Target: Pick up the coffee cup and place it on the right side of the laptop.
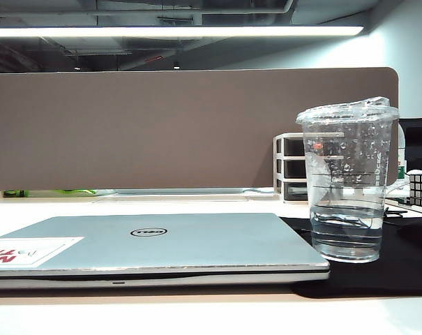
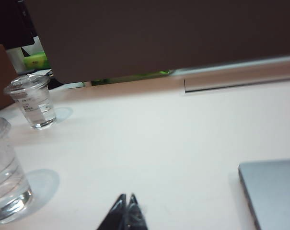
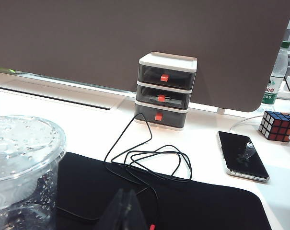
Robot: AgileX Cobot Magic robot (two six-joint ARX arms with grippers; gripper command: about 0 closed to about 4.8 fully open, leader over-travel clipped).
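One clear tapered coffee cup [image 1: 348, 183], droplets inside, one tool [image 2: 127, 199] [image 3: 125, 194] shut, the other nearly shut.

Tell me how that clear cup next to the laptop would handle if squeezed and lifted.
The coffee cup looks thin-walled, so it would probably flex. Droplets on it suggest a slippery hold. Tall, tapered, with only a little liquid low down, it could tip if pushed high.

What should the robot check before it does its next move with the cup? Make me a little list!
1. Coffee cup upright: ok.
2. Cup right of the laptop: ok, on the black mat.
3. Left gripper empty: cannot tell, nearly shut, over bare table near two other cups.
4. Right gripper empty: ok, looks shut, beside the cup.
5. Black cable clear of right gripper: cannot tell.
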